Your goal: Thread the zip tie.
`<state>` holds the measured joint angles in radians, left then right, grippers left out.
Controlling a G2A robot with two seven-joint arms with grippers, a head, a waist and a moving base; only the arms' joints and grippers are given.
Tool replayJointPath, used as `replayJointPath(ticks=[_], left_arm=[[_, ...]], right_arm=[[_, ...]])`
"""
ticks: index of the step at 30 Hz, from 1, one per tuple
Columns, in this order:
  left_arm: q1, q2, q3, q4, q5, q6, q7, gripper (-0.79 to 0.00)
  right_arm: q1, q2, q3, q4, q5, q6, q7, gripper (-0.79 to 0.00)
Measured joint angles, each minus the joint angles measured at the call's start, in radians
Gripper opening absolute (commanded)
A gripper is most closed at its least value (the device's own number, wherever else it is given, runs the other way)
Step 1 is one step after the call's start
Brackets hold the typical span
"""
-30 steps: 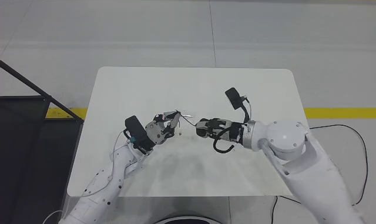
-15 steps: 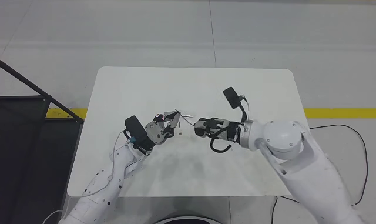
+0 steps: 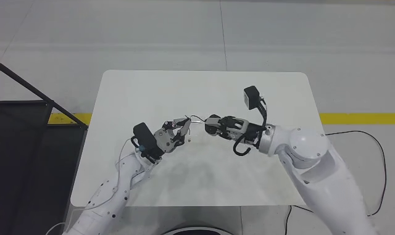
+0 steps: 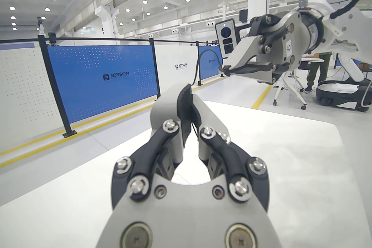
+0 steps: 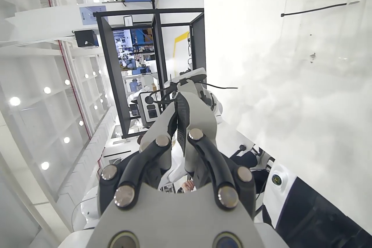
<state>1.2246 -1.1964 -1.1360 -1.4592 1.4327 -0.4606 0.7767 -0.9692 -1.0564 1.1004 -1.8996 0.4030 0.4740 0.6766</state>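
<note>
Over the middle of the white table [image 3: 278,87], two grippers face each other with their tips close together. The right gripper [image 4: 226,69] is clamped on a thin black zip tie [image 3: 196,119] that crosses the gap between them. Since a second ago it has risen a little, and its wrist has turned. The left gripper [image 4: 187,99] has barely moved. Its fingers are pressed together, and it is unclear whether they pinch the tie.

From above, the tie [image 3: 196,118] is too thin for you to tell whether its tip has entered the head. In your left wrist view, the left gripper [image 4: 187,98] presses its pads together, hiding anything between them. The right arm [image 3: 308,155] runs off the top view's lower edge.
</note>
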Motion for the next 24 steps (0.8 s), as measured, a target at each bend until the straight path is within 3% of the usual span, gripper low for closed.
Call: replayJointPath(ticks=[24], left_arm=[[-0.003,-0.001,-0.001,0.009,0.041,0.006,-0.022,-0.785]], right_arm=[[-0.058,0.001,0.043,-0.021,0.006,-0.089,0.006,-0.785]])
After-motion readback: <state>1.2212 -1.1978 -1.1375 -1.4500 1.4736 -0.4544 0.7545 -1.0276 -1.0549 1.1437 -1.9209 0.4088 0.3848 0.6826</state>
